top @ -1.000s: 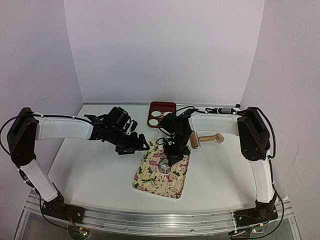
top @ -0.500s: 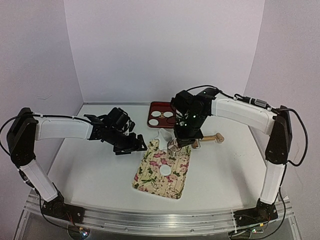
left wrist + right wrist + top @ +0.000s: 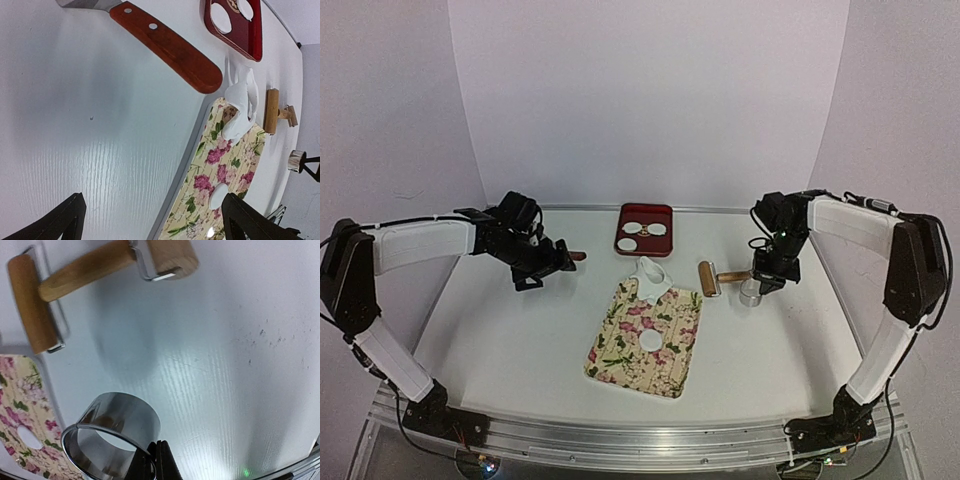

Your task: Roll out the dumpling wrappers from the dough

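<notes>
Three dumpling wrappers (image 3: 633,229), thin round white discs, lie flat in the red tray (image 3: 645,209). A fourth wrapper (image 3: 650,340) lies flat mid floral mat (image 3: 620,348). The dough (image 3: 652,272) is a ragged, crumpled white sheet at the mat's far edge, spilling onto the tabletop (image 3: 520,330).

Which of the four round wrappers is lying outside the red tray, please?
The wrapper on the floral mat; the other three sit in the red tray.

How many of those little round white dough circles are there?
4: three discs in the red tray, one on the floral mat. None seems hidden.
</notes>
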Robot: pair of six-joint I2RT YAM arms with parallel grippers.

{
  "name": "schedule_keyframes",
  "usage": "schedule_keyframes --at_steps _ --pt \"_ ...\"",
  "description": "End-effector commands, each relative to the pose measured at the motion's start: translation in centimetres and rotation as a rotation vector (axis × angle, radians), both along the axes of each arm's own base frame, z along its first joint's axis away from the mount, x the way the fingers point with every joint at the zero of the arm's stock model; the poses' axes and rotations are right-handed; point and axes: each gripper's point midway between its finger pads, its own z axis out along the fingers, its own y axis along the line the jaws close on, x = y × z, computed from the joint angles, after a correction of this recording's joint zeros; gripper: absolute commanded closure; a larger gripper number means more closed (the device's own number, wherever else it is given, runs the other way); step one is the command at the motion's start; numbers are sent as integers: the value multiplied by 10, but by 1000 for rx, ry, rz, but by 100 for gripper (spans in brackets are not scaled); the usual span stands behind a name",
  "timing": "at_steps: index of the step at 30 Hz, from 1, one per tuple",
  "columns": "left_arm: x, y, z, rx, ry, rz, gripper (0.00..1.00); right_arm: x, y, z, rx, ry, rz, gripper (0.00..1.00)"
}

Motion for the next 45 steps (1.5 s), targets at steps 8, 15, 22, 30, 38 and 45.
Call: schedule_keyframes --at_steps 8,15,22,30,38,45 --pt "1 33 22 -110 -8 190 3 2 -53 -50 -85 -8 -115 100" --pt "17 25 27 -250 -4 311 3 -4 -56 -70 -96 20 -132 100" --pt "56 8 37 -396 -28 422 4 -13 -60 -76 -110 38 -136 84" --pt "89 -15 17 -441 39 445 4 -4 -56 -56 -80 -23 -139 35" --pt "113 -31 -7 -474 91 469 19 11 -45 -27 -10 -101 -139 25" --pt "127 -38 -30 -493 122 506 35 30 -33 1 53 -173 -130 23"
